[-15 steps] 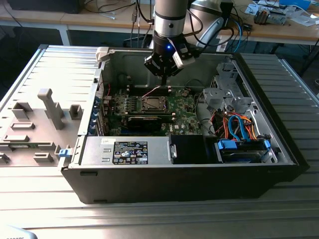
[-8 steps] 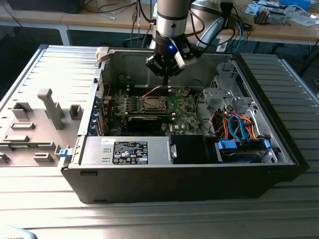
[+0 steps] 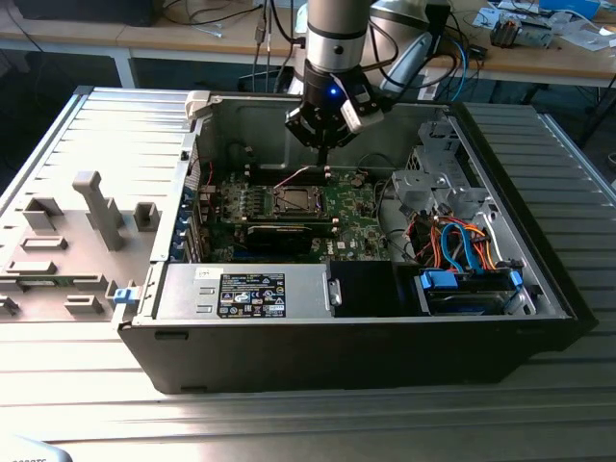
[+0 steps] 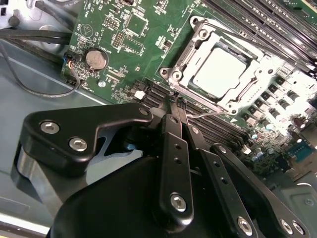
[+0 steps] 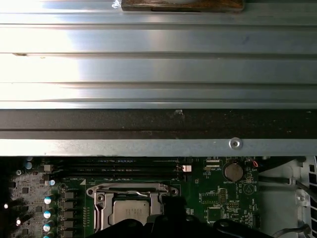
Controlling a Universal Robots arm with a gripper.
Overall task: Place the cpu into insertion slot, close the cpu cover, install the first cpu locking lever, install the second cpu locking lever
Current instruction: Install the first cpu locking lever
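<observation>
The cpu [image 4: 219,69] lies flat in the insertion slot [image 4: 168,73] on the green board, its dull silver top facing up. The cpu cover [image 4: 255,79] lies down around it as a silvery frame. My gripper [image 4: 176,101] is shut, its thin black fingers pressed together, and hangs just off the socket's corner. A thin locking lever [image 4: 200,115] rises from the other back corner toward the fingertips; whether they touch is unclear. In the exterior view the gripper [image 3: 322,154] hovers over the socket [image 3: 294,200] with the lever [image 3: 294,178] slanting up to it. The first wrist view shows the cpu [image 5: 130,210] framed by the cover [image 5: 126,191].
Memory slots [image 4: 257,25] run beside the socket, and a coin battery [image 4: 96,58] sits on the board. The case's plain wall [image 5: 158,74] stands close behind. A power supply [image 3: 245,292], a black card [image 3: 279,234] and a drive cage with blue and orange cables [image 3: 462,241] crowd the case.
</observation>
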